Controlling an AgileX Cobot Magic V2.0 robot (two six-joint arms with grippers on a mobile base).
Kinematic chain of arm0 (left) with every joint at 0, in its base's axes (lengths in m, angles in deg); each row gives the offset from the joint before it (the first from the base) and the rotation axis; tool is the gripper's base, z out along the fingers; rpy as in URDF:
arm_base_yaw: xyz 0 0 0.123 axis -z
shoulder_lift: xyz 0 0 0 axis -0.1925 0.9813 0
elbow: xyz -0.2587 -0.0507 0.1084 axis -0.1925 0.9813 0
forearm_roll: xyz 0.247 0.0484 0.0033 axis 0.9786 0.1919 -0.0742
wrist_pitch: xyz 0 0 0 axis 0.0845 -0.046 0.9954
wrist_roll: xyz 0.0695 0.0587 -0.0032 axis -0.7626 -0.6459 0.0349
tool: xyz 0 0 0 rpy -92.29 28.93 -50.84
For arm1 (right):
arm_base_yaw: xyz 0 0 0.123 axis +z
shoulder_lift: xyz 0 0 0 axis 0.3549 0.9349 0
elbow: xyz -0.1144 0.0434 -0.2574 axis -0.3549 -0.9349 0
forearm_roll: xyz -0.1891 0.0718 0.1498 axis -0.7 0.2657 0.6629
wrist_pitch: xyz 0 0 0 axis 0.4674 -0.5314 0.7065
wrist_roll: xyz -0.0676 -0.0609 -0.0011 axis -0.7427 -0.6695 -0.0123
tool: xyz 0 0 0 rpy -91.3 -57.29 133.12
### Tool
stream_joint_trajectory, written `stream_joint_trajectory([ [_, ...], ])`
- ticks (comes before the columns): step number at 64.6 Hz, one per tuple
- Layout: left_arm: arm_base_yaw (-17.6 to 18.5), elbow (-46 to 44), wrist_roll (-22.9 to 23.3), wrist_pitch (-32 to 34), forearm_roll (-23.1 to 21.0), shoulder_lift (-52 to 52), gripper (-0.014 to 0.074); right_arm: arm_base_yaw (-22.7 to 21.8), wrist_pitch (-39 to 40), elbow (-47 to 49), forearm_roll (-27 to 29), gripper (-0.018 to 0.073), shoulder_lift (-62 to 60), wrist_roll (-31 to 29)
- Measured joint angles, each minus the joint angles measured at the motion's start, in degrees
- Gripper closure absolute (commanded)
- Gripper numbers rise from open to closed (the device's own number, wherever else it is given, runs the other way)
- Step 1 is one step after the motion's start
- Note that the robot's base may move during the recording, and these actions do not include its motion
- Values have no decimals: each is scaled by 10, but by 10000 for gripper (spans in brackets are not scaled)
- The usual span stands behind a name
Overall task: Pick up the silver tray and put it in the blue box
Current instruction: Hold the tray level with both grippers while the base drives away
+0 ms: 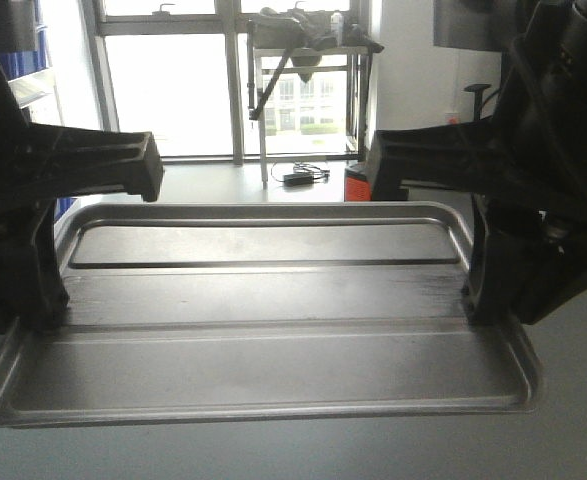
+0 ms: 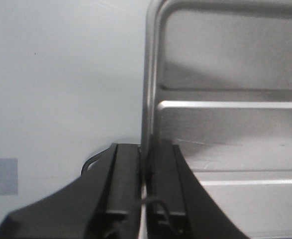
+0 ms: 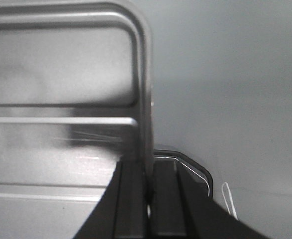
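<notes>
1. Well, both arms have hold of the silver tray (image 1: 273, 330), so to my eye the grab is done and carrying it to the blue box is the step in hand
2. Over on the left, the left gripper (image 2: 145, 174) is clamped on the tray's left short rim: its wrist view shows one finger outside the rim and one inside, with the metal edge pinched between them
3. On the other side, the right gripper (image 3: 148, 186) is closed the same way on the right short rim, the edge running up between its two fingers
4. As for the tray, it sits level and broadside across the front of the robot, over the grey floor (image 1: 273, 455); I cannot tell whether it is lifted clear or resting on the surface
5. Nothing lies in the tray, just its recessed panel and the two lengthwise ridges
6. I cannot pick out the box; a blue shape (image 1: 28, 60) shows at the far left beside the window (image 1: 173, 90), but it is too cut off to call, so I cannot tell what the box holds
7. Next, I'd judge, the arms must rise and travel together at matched height and spacing, since two thin rim pinches would let a wide tray twist or slip, then line it up with the box opening
</notes>
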State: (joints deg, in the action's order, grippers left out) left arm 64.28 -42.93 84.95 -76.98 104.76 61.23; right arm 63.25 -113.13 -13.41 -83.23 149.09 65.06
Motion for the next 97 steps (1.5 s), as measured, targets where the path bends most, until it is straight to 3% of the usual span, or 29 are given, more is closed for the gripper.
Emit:
stream_joint_trajectory([
  [97,2,0,0,-2,-1,0,610,0,0,0,0,501,0,0],
])
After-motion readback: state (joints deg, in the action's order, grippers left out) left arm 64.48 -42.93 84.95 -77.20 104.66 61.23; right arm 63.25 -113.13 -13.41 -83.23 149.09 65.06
